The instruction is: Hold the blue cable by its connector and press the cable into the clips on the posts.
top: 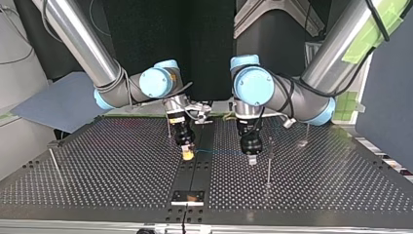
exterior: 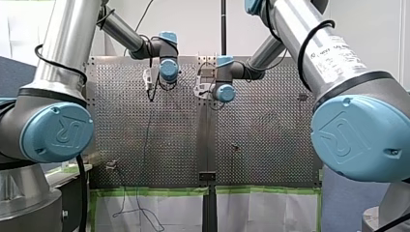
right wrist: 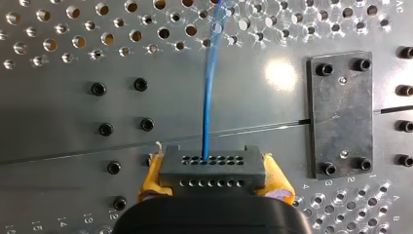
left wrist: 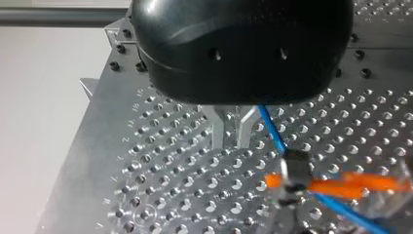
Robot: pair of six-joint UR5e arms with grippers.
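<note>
Item: blue cable (right wrist: 208,92), leaving connector (right wrist: 212,168) toward 12 o'clock, ahead of my right gripper (right wrist: 214,179), whose yellow pads (right wrist: 280,183) clamp the connector. State of my left gripper (left wrist: 233,141): open. Logo on joint cap (exterior: 58,133): "UR".

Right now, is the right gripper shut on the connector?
Shut: my right gripper holds the black connector between its yellow pads; blue cable exits ahead.
</note>
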